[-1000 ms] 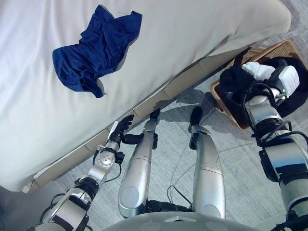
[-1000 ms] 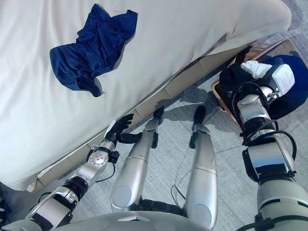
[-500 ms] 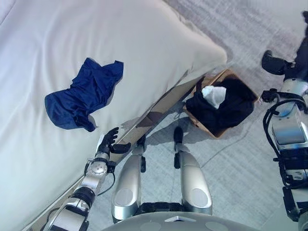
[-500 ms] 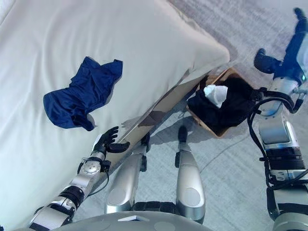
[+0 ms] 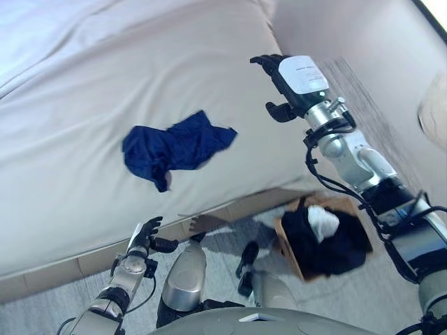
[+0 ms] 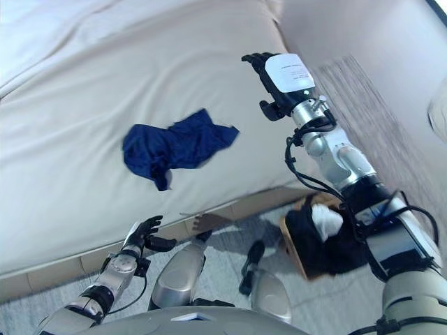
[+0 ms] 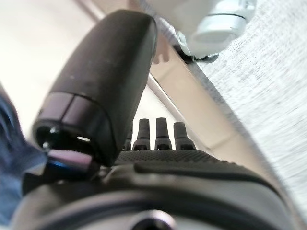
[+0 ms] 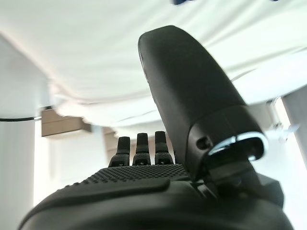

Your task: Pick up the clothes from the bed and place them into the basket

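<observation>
A crumpled dark blue garment [image 5: 174, 149] lies on the white bed [image 5: 84, 84], a little in from its near edge. My right hand [image 5: 283, 84] hangs open and empty above the bed's right part, to the right of the garment. Low by the bed's side, over the floor, my left hand [image 5: 142, 237] is open and empty too. The brown basket [image 5: 288, 244] stands on the floor at the bed's right corner, with dark clothes [image 5: 335, 244] and a white piece [image 5: 323, 218] in it.
Grey carpet [image 5: 391, 139] runs to the right of the bed and along its near side. A pale rounded object [image 5: 434, 112] shows at the right edge. The bed's wooden base [image 5: 91, 262] runs along the floor in front of me.
The whole picture has swung as the camera moved. My right arm has risen from beside the basket to above the bed. The blue garment lies where it was.
</observation>
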